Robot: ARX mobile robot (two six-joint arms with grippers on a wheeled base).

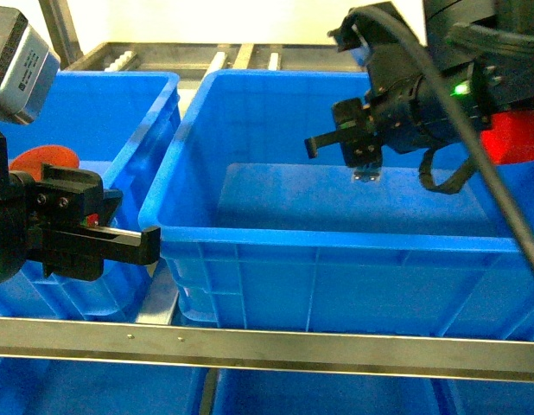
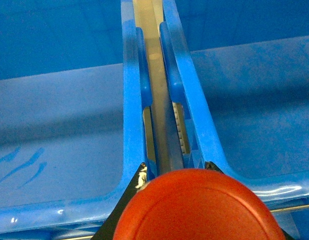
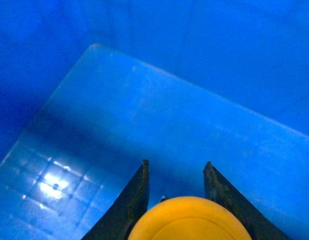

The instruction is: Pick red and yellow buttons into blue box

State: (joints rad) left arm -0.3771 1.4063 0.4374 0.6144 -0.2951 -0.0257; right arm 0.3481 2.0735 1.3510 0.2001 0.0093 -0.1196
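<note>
- Left gripper (image 2: 174,167): clenched on the round red-capped push button (image 2: 197,207), held above the seam between the large deep blue plastic crate (image 1: 336,251) and a neighbouring blue crate (image 1: 120,95); the left wrist view and the head view show this seam.
- Right gripper (image 3: 175,167): grasping the round yellow-capped push button (image 3: 189,220) over the large crate's smooth floor beneath it.
- Head view: the yellow cap is hidden.

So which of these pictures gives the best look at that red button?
The left wrist view: the red button's round cap fills the bottom of the frame, between the left gripper's dark fingers. The head view shows a good part of it behind that gripper. The right wrist view shows none of it, only a yellow button.
</note>
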